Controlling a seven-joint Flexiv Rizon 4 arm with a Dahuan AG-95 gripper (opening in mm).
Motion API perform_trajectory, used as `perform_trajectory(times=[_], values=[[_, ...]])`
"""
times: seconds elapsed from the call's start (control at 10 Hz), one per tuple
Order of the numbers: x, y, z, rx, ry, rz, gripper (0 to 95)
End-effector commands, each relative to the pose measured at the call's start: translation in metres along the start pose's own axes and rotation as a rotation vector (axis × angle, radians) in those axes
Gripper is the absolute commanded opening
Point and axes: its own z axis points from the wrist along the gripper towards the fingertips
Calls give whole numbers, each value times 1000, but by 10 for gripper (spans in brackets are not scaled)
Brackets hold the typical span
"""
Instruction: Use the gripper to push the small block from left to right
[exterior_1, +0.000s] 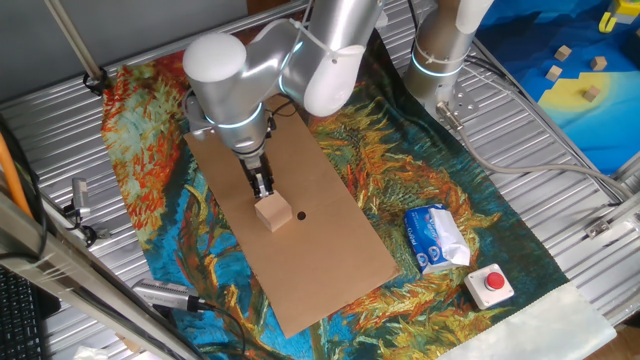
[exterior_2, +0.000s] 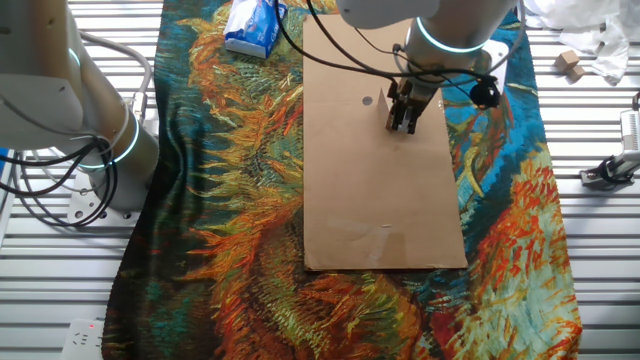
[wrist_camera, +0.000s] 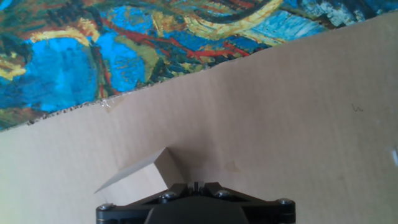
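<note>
The small block (exterior_1: 273, 212), a light tan wooden cube, sits near the middle of a brown cardboard sheet (exterior_1: 330, 250). My gripper (exterior_1: 263, 186) points down with its black fingers close together. Its tip is right beside the block on the block's far-left side, touching or nearly so. In the hand view the block (wrist_camera: 144, 174) lies just left of the gripper (wrist_camera: 196, 185), whose fingers are pressed together and hold nothing. In the other fixed view the gripper (exterior_2: 403, 118) stands over the cardboard (exterior_2: 380, 200), and I cannot make out the block behind it.
A small black dot (exterior_1: 301, 215) marks the cardboard just right of the block. A blue-white tissue pack (exterior_1: 436, 240) and a beige box with a red button (exterior_1: 490, 284) lie to the right on the painted cloth (exterior_1: 150, 150). A second arm column (exterior_1: 440, 45) stands behind.
</note>
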Motion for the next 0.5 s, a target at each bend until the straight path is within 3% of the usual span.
perform_trajectory(times=[0.1,0.5], values=[[0,-1,0,11,-1,3,0],[1,-4,0,26,0,-13,0]])
